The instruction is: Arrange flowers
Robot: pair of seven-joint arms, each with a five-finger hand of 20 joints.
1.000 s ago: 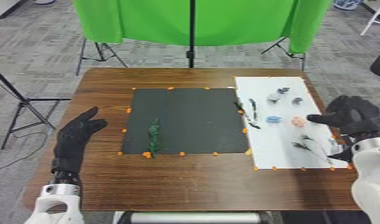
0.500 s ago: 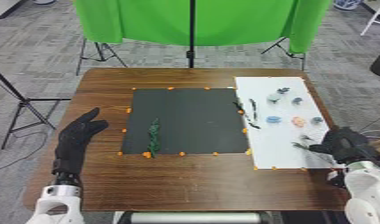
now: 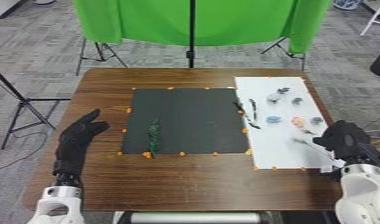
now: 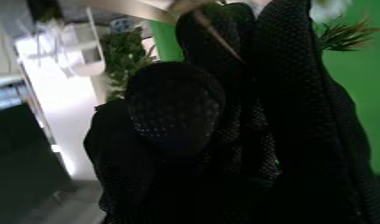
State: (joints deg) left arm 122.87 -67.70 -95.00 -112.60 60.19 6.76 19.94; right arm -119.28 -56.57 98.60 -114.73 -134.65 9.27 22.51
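1. Head cam: up high on robot's head, looks fwd + steeply down over the table (image 3: 178,192). Mid-dist. framing, w/ whole tabletop approx. centred.
2. Same cam takes in left hand (image 3: 78,132) & right hand (image 3: 346,140), arms entering at btm edge; far side runs past table to floor (image 3: 151,57) & green cloth (image 3: 204,22).
3. R wrist cam: on right arm's wrist, v. close behind its own hand (image 4: 275,110), sighting along glove past the fingertips into the room; bkgd sits tilted vs. head cam.
4. Overlap: right hand + green backdrop, i.e. wide/from above vs. close-up/from wrist.
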